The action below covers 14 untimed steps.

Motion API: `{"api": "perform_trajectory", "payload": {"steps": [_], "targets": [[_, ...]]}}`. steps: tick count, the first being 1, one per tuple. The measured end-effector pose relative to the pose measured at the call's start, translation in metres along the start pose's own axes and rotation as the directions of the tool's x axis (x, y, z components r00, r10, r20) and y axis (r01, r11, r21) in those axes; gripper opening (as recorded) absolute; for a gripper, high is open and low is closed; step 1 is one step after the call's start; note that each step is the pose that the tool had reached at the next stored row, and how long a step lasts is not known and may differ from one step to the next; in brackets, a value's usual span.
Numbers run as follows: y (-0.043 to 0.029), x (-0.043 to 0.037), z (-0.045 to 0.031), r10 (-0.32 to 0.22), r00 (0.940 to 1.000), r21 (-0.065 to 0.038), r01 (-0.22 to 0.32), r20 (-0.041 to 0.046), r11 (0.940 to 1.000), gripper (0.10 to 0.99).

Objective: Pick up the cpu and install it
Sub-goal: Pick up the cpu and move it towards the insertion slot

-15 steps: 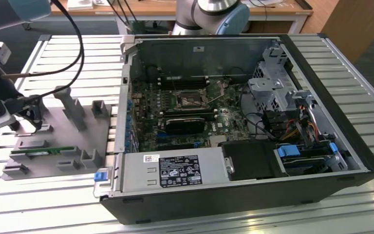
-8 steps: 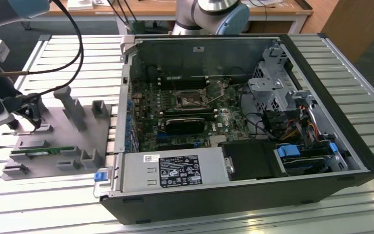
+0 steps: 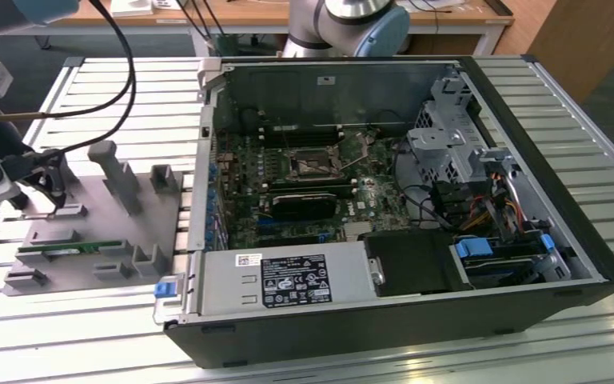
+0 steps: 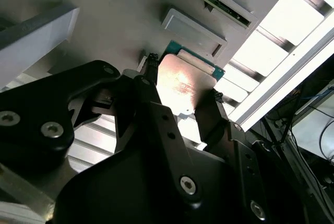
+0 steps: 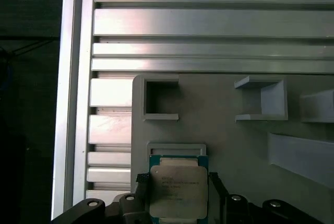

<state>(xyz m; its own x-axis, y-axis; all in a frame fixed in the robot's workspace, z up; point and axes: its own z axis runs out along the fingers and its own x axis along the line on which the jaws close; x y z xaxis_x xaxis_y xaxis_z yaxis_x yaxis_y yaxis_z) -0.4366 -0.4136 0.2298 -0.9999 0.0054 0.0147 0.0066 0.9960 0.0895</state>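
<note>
The cpu (image 5: pixel 177 195), a small square chip with a silver metal top and a green rim, lies at its recess near one corner of the grey tray (image 5: pixel 235 145). My gripper (image 5: pixel 177 182) straddles it, with a black fingertip pressed against each of two opposite edges. The second wrist view shows the same hold, the cpu (image 4: pixel 182 85) sitting between the fingers of the gripper (image 4: pixel 183 79). I cannot tell whether the chip is lifted off the tray. In the exterior view my gripper (image 3: pixel 57 200) hangs over the tray's (image 3: pixel 105 232) far left corner. The motherboard's socket (image 3: pixel 312 166) lies open inside the computer case (image 3: pixel 392 320).
Upright posts (image 3: pixel 109 172) rise from the tray beside the gripper. A green memory stick (image 3: pixel 67 248) lies in a slot at the tray's near side. The case wall (image 3: pixel 205 160) stands between tray and motherboard. Black cables (image 3: pixel 125 64) hang above the slatted table (image 3: pixel 73 336).
</note>
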Motion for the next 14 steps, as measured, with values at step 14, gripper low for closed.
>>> {"api": "perform_trajectory", "payload": {"steps": [14], "targets": [[0.0010, 0.0002, -0.0111, 0.000, 1.0000, -0.004, 0.000, -0.0001, 1.0000, 0.533]]}}
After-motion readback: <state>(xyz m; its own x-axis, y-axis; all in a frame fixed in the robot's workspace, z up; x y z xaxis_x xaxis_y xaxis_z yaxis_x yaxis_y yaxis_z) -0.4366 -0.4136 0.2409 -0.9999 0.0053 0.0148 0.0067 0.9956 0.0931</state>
